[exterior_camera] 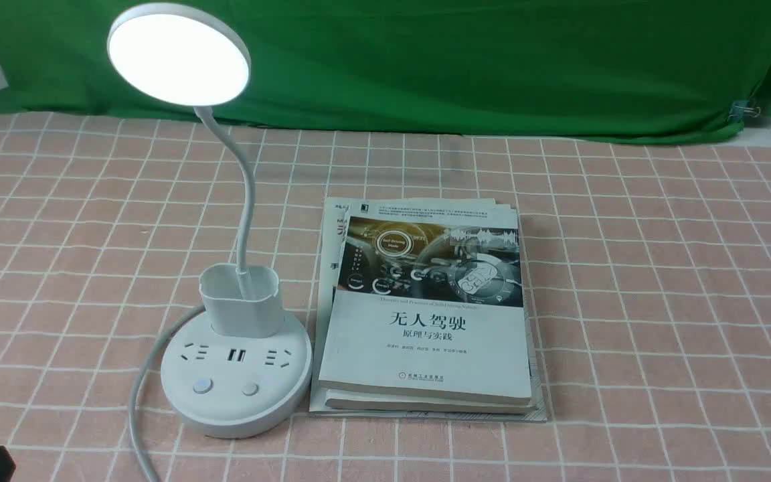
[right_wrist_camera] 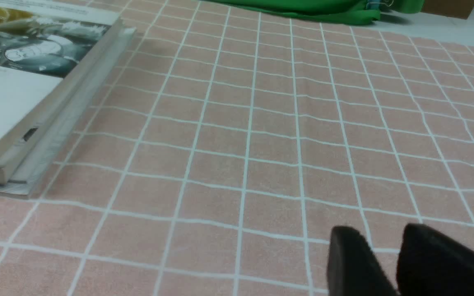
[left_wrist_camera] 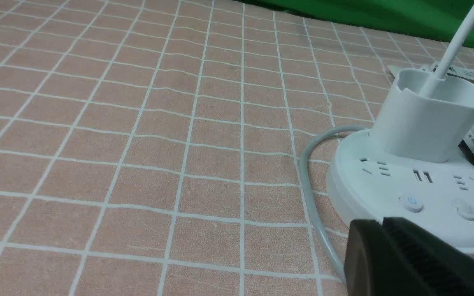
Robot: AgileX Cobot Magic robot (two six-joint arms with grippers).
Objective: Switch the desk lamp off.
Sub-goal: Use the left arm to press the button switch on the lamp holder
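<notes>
The lit desk lamp stood at about two o'clock from the left gripper, whose fingers were pressed together near the base's two buttons. The right gripper, slightly spread, lay well apart past the books, so the left arm looked nearer.

A pink tablecloth with white grid lines spread out beneath and ahead of the left claw. Far beyond that claw, a green cloth backdrop closed the view.
</notes>
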